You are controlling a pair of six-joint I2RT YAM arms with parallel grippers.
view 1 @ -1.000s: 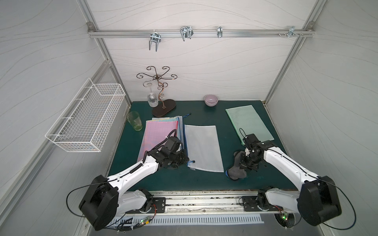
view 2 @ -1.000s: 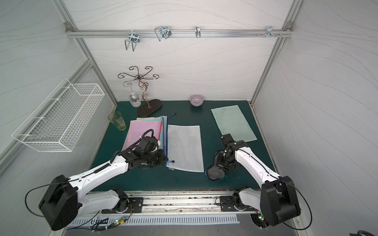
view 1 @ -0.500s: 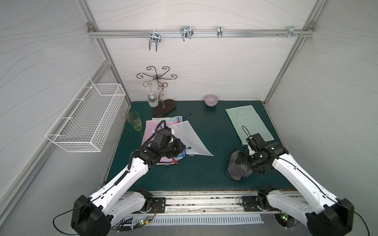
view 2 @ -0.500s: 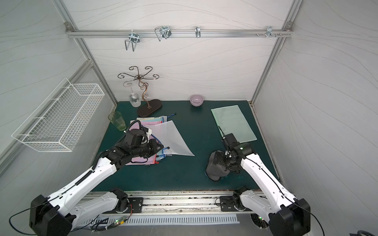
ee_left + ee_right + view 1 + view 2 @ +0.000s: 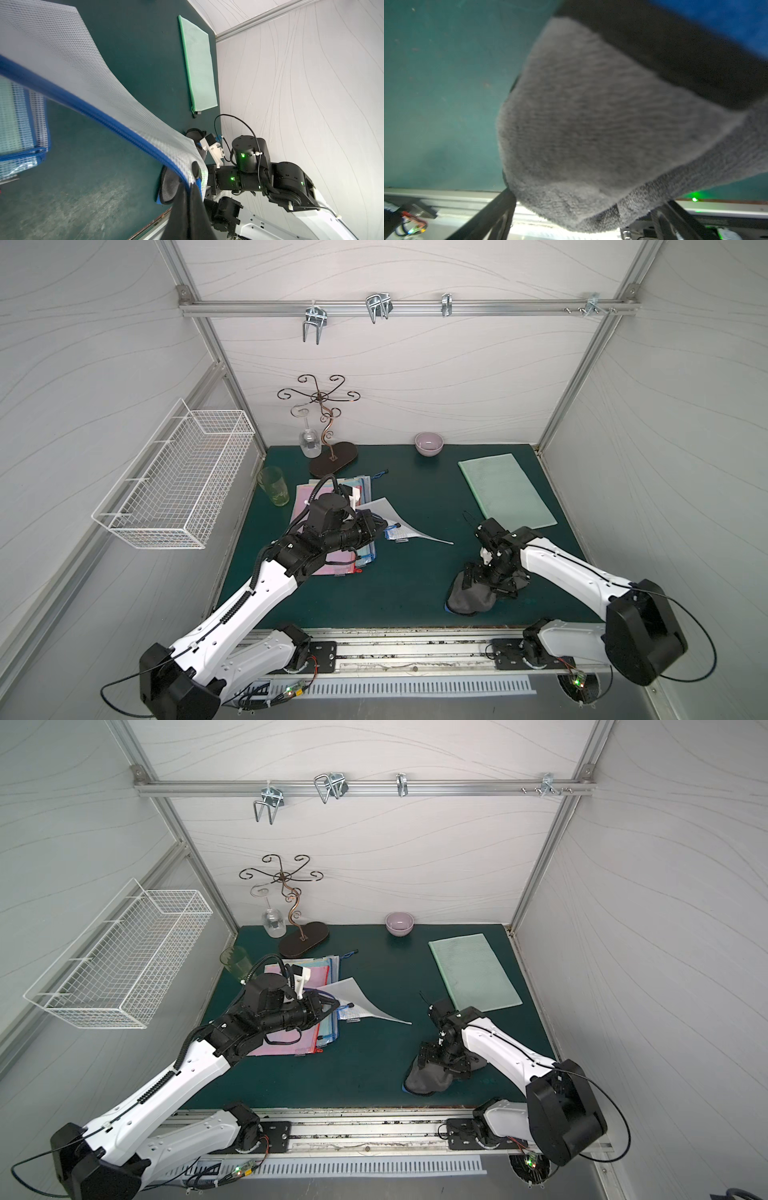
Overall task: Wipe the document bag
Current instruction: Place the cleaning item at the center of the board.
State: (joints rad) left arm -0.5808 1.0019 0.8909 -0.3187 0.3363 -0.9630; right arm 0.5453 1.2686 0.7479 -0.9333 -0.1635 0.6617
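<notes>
1 doc bag [image 5: 392, 512] in L gripper [image 5: 385, 526], R gripper [image 5: 489, 580] wide over cloth [image 5: 469, 603]

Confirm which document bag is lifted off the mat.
The white mesh bag with the blue zipper, pinched in the left jaws; the green bag and the pink-topped stack lie flat.
</notes>
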